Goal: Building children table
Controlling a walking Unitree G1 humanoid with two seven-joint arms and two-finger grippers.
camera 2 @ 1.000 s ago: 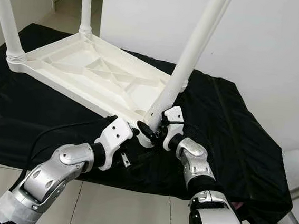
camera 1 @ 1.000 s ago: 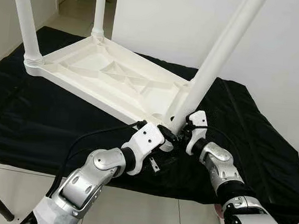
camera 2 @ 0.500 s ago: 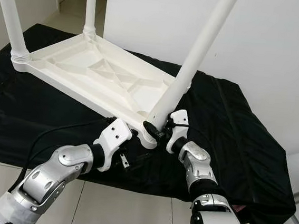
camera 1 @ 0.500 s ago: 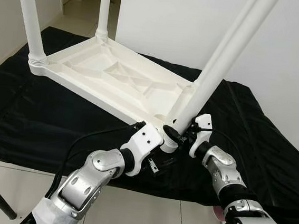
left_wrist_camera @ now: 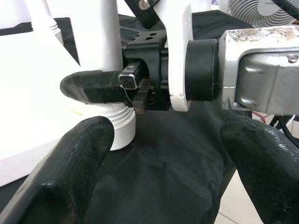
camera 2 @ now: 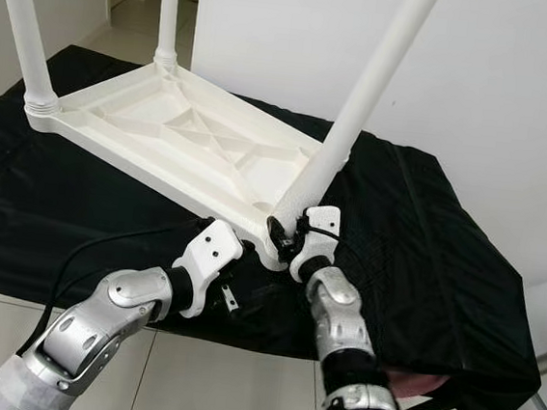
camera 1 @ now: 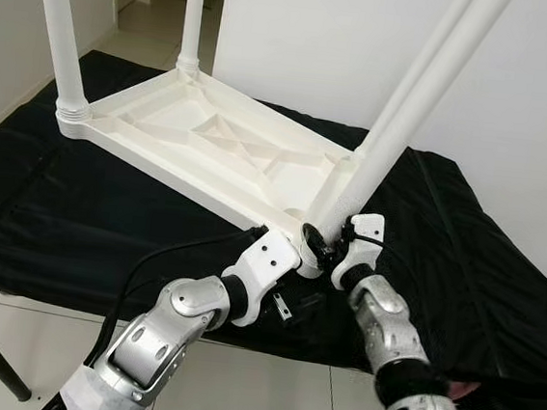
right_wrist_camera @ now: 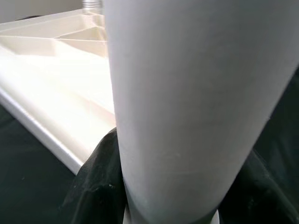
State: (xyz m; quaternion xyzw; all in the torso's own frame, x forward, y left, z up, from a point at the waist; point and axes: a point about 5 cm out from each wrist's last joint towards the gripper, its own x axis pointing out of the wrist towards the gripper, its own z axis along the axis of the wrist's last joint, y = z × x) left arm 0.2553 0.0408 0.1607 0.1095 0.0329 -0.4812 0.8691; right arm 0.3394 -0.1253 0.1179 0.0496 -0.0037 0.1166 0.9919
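Right gripper (camera 1: 319, 251) fingers clench the near leg (camera 1: 397, 130) at its base. Left gripper (camera 1: 293, 255) fingers released beside it. Leg leans; cross-threading in the tabletop (camera 1: 165, 122) socket is the risk.

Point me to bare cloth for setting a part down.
Free: black cloth left of the upturned tabletop, and cloth right of the near leg. Crowded: near corner, where the right claw grips the leg and the left claw sits open.

Right end effector (camera 1: 320, 248) clamped, left end effector (left_wrist_camera: 163, 154) spread
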